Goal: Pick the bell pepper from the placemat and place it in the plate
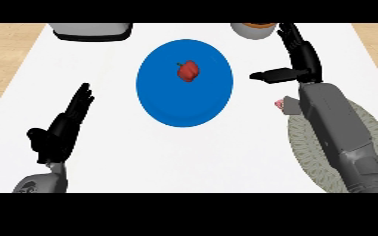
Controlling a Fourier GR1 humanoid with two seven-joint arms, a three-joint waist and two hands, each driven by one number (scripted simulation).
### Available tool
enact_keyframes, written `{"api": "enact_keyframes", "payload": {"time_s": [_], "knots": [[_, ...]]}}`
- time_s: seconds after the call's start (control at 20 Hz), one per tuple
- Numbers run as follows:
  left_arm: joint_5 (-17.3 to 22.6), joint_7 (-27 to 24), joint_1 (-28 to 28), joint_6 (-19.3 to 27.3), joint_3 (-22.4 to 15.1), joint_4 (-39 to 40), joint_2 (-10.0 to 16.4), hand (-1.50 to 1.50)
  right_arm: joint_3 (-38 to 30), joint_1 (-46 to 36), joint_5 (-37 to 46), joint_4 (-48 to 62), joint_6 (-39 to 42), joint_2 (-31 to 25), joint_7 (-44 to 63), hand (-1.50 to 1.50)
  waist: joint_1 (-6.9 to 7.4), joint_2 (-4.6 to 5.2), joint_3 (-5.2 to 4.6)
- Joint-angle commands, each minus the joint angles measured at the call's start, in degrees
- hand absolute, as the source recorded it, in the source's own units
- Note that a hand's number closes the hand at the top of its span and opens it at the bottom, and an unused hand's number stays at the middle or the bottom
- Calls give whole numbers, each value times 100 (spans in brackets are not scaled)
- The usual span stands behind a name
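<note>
A small red bell pepper (188, 71) with a green stem lies on the blue plate (184, 100) in the middle of the white counter, a little above the plate's centre. My right hand (299, 60) hovers to the right of the plate, open, fingers straight and pointing away, thumb stretched toward the plate's rim; it touches nothing. The round grey-green placemat (306, 145) lies at the lower right, largely covered by my right forearm. My left hand (65, 125) rests open at the lower left, well away from the plate.
A grey appliance (92, 31) stands at the counter's far left edge. A bowl with an orange inside (255, 30) sits at the far edge near my right fingertips. A small pink object (280, 103) peeks out beside my right wrist at the placemat's edge.
</note>
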Motion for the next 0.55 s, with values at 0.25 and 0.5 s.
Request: {"api": "enact_keyframes", "payload": {"time_s": [0.25,0.5], "knots": [[15,-102,-178,-61,91,309,-12,0,-131,-174,403,1426,753,-476,-1296,-150,52,18,1],[20,202,69,-114,59,-224,70,0,-238,-125,528,1805,406,-438,-1836,-150,100,24,5]]}}
